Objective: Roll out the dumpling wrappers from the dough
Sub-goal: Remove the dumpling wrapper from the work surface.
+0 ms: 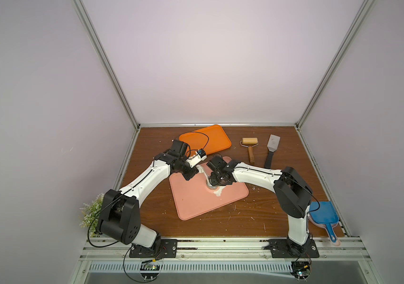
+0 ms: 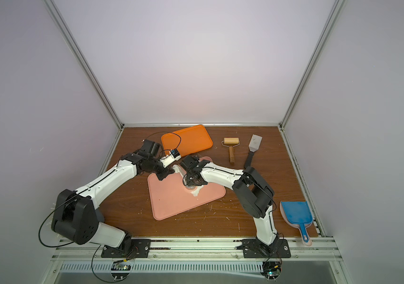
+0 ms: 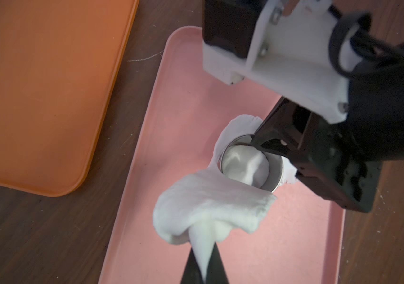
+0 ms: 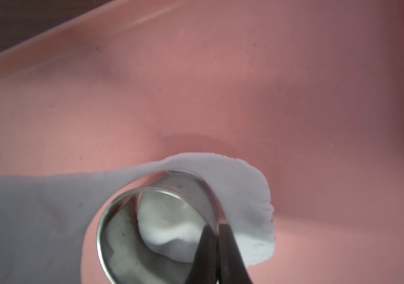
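A wooden desk [image 1: 220,221] seen from above, with a pink tray [image 1: 196,204] at its middle and 2 robot arms meeting over it.

Well left of the pink tray, at the desk's edge, stands a small plant [image 1: 92,211]. Over the middle of the tray's rear edge, the left gripper [image 3: 203,265] is pinched tight on an edge of the dough sheet [image 3: 210,199], holding that edge up off the tray so the sheet hangs in a soft fold. The sheet runs down to a metal ring cutter [image 4: 115,236] standing near the tray's middle, and wraps around its outside.

Inside the ring sits a wrapper [image 4: 169,228], a small white round of dough that looks puckered, not flat. The right gripper [image 4: 218,248] is closed on the cutter's wall, 1 finger inside and 1 outside, holding it down on the tray.

Behind the pink tray lies an orange tray [image 1: 214,141] with no dough visible on it. To the pink tray's right rear lie a wooden roller [image 1: 250,145] and a spatula [image 1: 271,150], both untouched. Far right of it rests a blue dustpan [image 1: 324,211].

Progress, as a judgement: rolling seems done and 1 round is cut. The scrap is being peeled away. Freeing that wrapper, setting it aside and cutting more remain.
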Motion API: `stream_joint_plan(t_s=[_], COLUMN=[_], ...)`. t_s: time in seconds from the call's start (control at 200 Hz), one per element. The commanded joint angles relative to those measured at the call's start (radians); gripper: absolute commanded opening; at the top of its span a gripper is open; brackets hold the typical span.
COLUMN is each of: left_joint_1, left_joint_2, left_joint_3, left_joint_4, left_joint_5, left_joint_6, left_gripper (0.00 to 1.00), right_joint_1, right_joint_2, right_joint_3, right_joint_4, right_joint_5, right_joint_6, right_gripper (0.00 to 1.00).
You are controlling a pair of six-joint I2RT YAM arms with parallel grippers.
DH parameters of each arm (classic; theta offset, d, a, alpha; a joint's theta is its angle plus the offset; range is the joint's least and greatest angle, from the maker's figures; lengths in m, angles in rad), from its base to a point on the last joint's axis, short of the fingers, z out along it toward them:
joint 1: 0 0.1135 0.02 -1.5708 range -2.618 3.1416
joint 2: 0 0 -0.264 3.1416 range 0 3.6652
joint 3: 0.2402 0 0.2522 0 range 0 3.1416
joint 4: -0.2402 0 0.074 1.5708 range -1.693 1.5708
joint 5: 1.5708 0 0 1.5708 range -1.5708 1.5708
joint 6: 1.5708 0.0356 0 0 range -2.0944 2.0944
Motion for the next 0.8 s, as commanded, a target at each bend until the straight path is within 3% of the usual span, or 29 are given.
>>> stream_joint_plan(t_s=[0.0, 0.5, 0.796], left_joint_1=[-0.008, -0.007, -0.017], left_joint_2=[0.009, 0.069, 0.071], left_joint_3=[0.024, 0.087, 0.085], left_joint_4=[0.000, 0.012, 0.012], left_joint_5=[0.006, 0.009, 0.028], left_joint_6=[0.001, -0.020, -0.016], left_gripper=[0.00, 0.00, 0.00], right_joint_1=[-0.002, -0.002, -0.002], right_joint_2=[0.091, 0.053, 0.041], right_joint_3=[-0.039, -0.009, 0.023], right_joint_4=[-0.038, -0.028, -0.042], right_joint_5=[0.006, -0.029, -0.031], right_joint_6=[0.017, 0.009, 0.005], right_gripper=[0.00, 0.00, 0.15])
